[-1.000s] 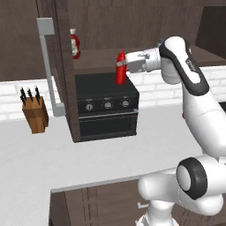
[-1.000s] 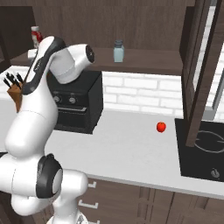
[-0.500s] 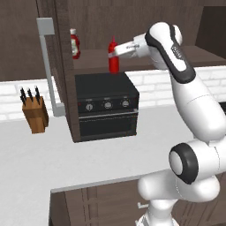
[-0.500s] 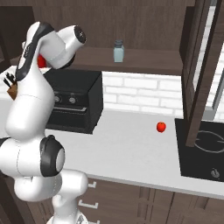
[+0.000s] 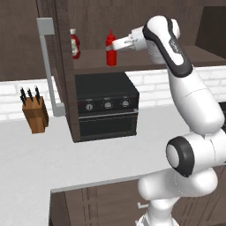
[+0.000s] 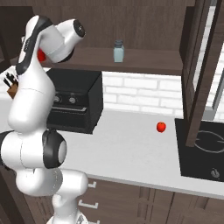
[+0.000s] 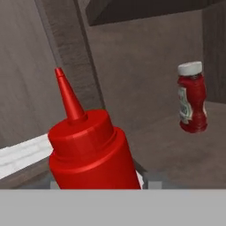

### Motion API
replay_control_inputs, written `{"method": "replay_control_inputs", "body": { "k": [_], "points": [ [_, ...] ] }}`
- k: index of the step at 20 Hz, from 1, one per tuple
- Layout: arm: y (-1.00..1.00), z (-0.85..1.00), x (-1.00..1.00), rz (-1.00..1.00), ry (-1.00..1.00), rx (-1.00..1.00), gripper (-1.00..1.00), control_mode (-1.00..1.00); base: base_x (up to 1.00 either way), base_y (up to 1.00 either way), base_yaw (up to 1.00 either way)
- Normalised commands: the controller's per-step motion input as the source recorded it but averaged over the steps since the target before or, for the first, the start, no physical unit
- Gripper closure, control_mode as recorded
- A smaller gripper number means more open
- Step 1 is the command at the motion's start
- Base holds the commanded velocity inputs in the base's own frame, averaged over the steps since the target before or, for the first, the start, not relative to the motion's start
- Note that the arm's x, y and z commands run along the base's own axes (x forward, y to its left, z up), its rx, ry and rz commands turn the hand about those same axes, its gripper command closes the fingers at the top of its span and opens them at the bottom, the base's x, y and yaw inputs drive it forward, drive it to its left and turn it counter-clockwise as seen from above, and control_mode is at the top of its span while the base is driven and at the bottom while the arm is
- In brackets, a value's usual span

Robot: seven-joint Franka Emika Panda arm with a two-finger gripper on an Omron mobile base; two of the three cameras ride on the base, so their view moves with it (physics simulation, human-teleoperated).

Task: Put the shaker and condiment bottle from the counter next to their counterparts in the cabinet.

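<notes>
Since a second ago the arm has raised the condiment bottle (image 5: 111,48), with a slight shift leftward, from above the right end of the black oven (image 5: 105,110) to the level of the shelf (image 5: 145,59), only a little closer to the white-capped red bottle (image 5: 75,44). The gripper (image 5: 115,44) is clamped on the all-red bottle's body; in the hand view that bottle (image 7: 88,154) stands directly ahead of the jaws, upright, its pointed nozzle up. Whether its base touches the shelf board cannot be told. The labelled, white-capped counterpart (image 7: 192,99) stands farther along the shelf beyond the jaws, apart from the held bottle and upright. A pale blue shaker (image 6: 118,50) stands on the same shelf well away on the other side of the gripper, behind the arm's wrist. Below the jaws sits the oven on the white counter (image 5: 39,154), with a wooden knife block (image 5: 35,112) farther out past the cabinet's grey bar handle (image 5: 47,66). A small red fruit (image 6: 161,127) lies on the counter far from the gripper, near the dark cooktop (image 6: 203,153).
</notes>
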Motion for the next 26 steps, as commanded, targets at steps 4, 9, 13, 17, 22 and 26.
{"method": "replay_control_inputs", "body": {
  "k": [4,9,13,17,22,26],
  "points": [
    [0.00,-0.52,0.00,0.03,-0.02,0.14,1.00,-1.00,0.00,0.00,0.00],
    [0.00,-0.59,0.04,0.07,0.00,0.14,1.00,-1.00,0.00,0.00,0.00],
    [0.00,-0.03,0.33,0.01,0.00,0.05,1.00,-1.00,0.00,0.00,0.00],
    [0.00,0.21,0.29,0.00,-0.02,0.01,1.00,-1.00,0.00,0.00,0.00],
    [0.00,0.45,0.13,0.00,-0.06,-0.03,1.00,-1.00,0.00,0.00,0.00],
    [0.00,0.27,0.27,0.00,0.00,-0.02,1.00,-1.00,0.00,0.00,0.00]
  ]
}}
